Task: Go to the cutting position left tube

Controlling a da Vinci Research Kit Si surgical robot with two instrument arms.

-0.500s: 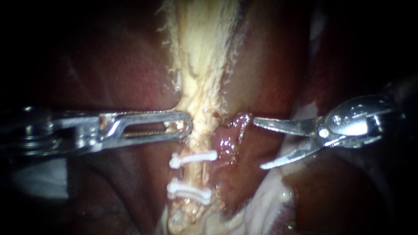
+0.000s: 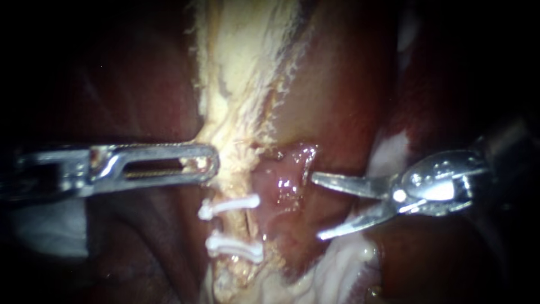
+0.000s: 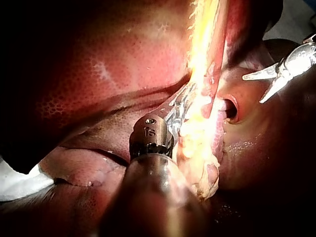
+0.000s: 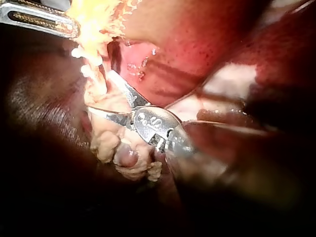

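A pale yellow tube runs down the middle of the endoscope view and carries two white clips. My left instrument comes in level from the left, its slotted jaws shut on the tube's left edge just above the upper clip. The left wrist view shows those jaws buried in the pale tissue. My right instrument has two thin blades standing open. They point left at glistening pink tissue beside the tube, level with the upper clip. In the right wrist view the blades appear in front of the pale strand, not touching it.
Dark red liver lies on both sides of the tube. Whitish fatty tissue sits under the right instrument's blades. A small round opening shows in the pink tissue beside the pale strand.
The left instrument has drawn the pale tube and its clips to the left. The right instrument has dropped lower and slightly left, blades still open, now level with the upper clip.
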